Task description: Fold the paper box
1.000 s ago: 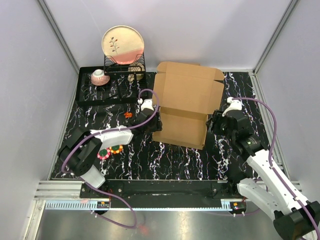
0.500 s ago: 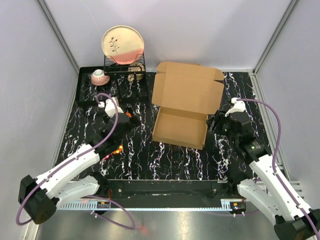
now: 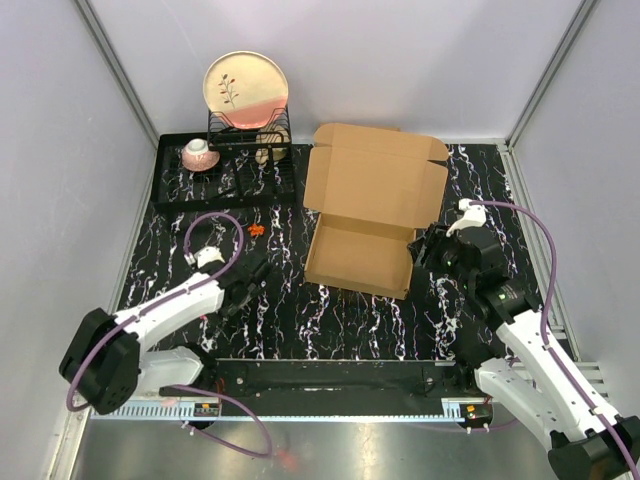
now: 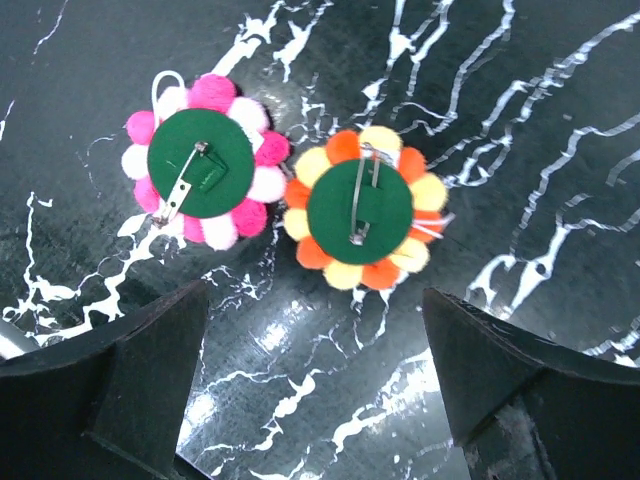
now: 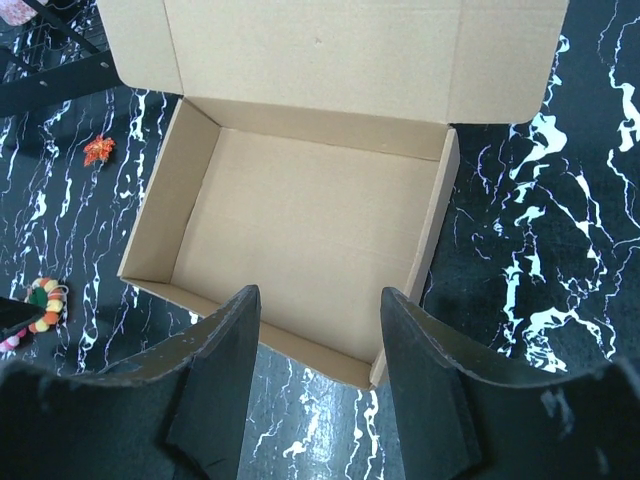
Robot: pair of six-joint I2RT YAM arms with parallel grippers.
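The paper box (image 3: pixel 358 256) stands mid-table as a shallow brown cardboard tray, with its lid (image 3: pixel 375 182) and side flaps lying open behind it. The right wrist view shows the bare inside of the paper box (image 5: pixel 300 215). My right gripper (image 3: pixel 420 250) hovers at the tray's right wall, open; in its own view the right gripper (image 5: pixel 320 375) has nothing between its fingers and is off the box's near corner. My left gripper (image 3: pixel 250 283) is well left of the box, open (image 4: pixel 315 375) over two flower brooches.
Two pom-pom flower brooches lie face down under the left gripper: a pink one (image 4: pixel 205 165) and an orange one (image 4: pixel 362 210). A small orange bit (image 3: pixel 257 229) lies left of the box. A dish rack with a plate (image 3: pixel 246 85) and a cup (image 3: pixel 199 153) stands at the back left.
The left arm let go of the box's left side and drew back to the near left, its gripper opening wide. The right gripper stayed at the box's right wall.
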